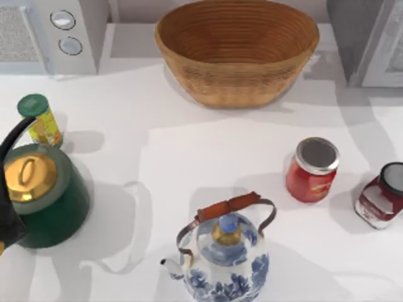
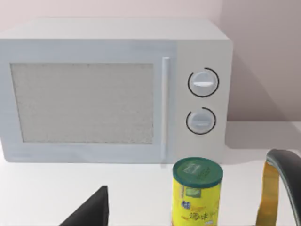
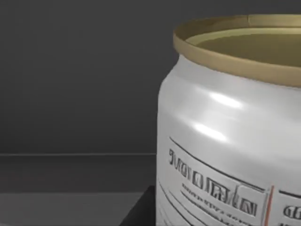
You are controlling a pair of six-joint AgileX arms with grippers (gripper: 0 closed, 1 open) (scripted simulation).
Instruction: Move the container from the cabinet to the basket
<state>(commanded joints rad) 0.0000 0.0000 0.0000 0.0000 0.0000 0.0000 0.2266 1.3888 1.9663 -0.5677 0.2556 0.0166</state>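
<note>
The container (image 3: 235,141) is a whitish-silver can with a dull gold rim and red markings. It stands very close in the right wrist view, inside the dark grey cabinet (image 3: 70,84). A dark edge of my right gripper (image 3: 140,213) shows just beside the can's base. From above, the cabinet (image 1: 356,44) sits at the table's back right with its pale door (image 1: 389,53) partly in view. The tan wicker basket (image 1: 182,38) stands at the back middle with nothing in it. My left gripper (image 2: 89,214) is parked at the front left, near the green kettle.
A white microwave (image 1: 69,31) is at the back left. In front of it stand a yellow can with a green cap (image 1: 39,119) and a green kettle (image 1: 47,195). A blue-and-white teapot (image 1: 223,258) is at the front middle. A red jar (image 1: 313,170) and a dark-lidded jar (image 1: 381,196) are on the right.
</note>
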